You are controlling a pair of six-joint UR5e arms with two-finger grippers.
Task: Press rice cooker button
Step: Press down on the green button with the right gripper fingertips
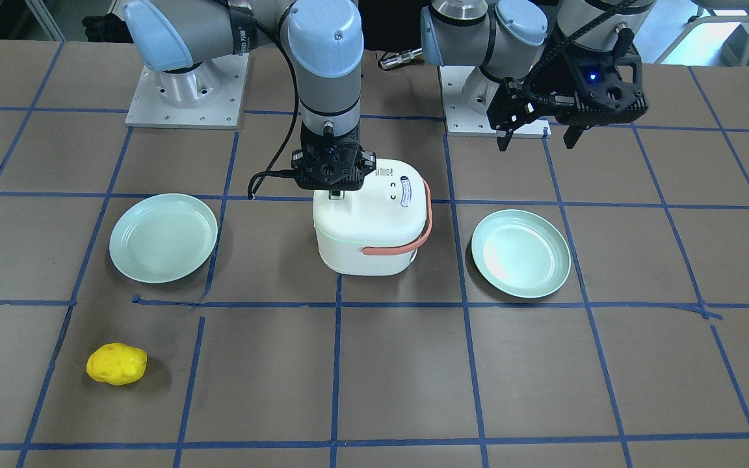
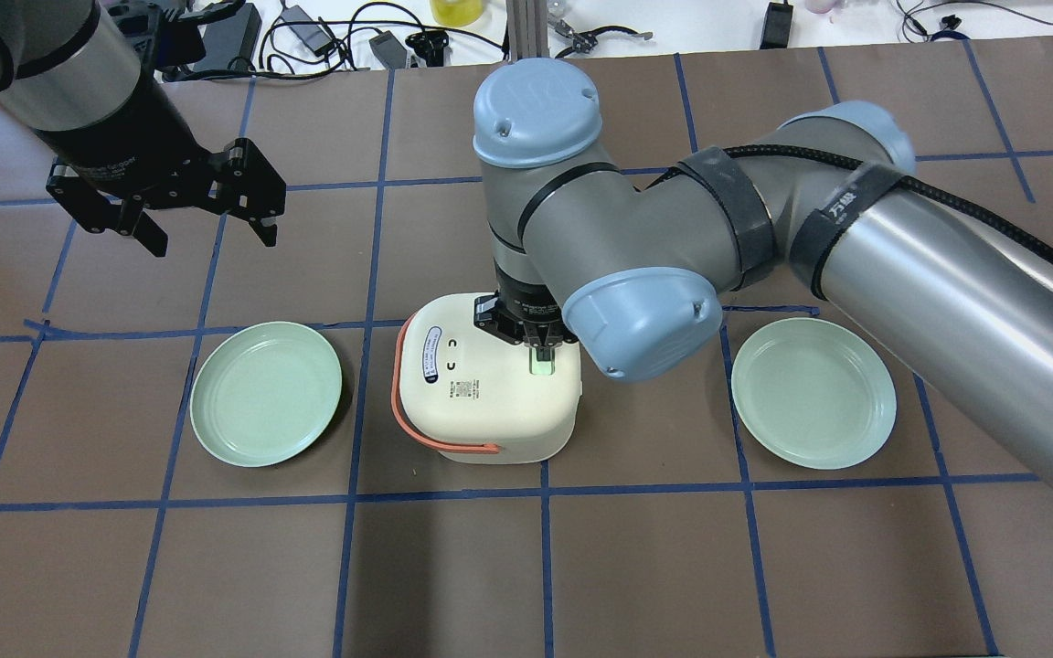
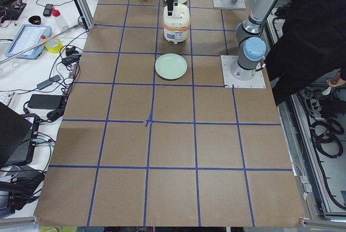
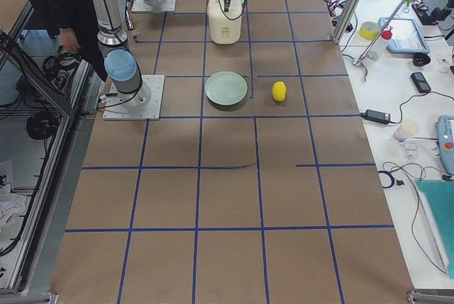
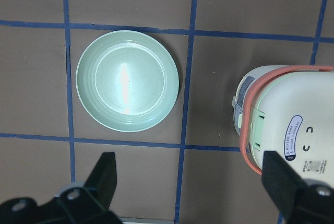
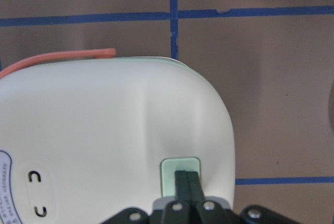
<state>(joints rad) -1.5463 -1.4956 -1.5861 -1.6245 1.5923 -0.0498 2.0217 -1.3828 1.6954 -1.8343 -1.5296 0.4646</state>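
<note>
A white rice cooker point(image 1: 369, 221) with a salmon handle stands mid-table between two plates. Its pale green button point(image 6: 180, 171) sits on the lid. My right gripper point(image 6: 187, 181) is shut, and its fingertips rest on the button; it also shows in the overhead view point(image 2: 540, 347) and the front view point(image 1: 333, 193). My left gripper point(image 2: 207, 224) is open and empty, held high over the table off to the cooker's side. The left wrist view shows the cooker point(image 5: 284, 119) at its right edge.
Two pale green plates point(image 1: 163, 237) point(image 1: 521, 253) lie on either side of the cooker. A yellow lumpy object point(image 1: 116, 364) lies near the operators' edge. Blue tape lines grid the brown table. Cables and devices lie past the far edge.
</note>
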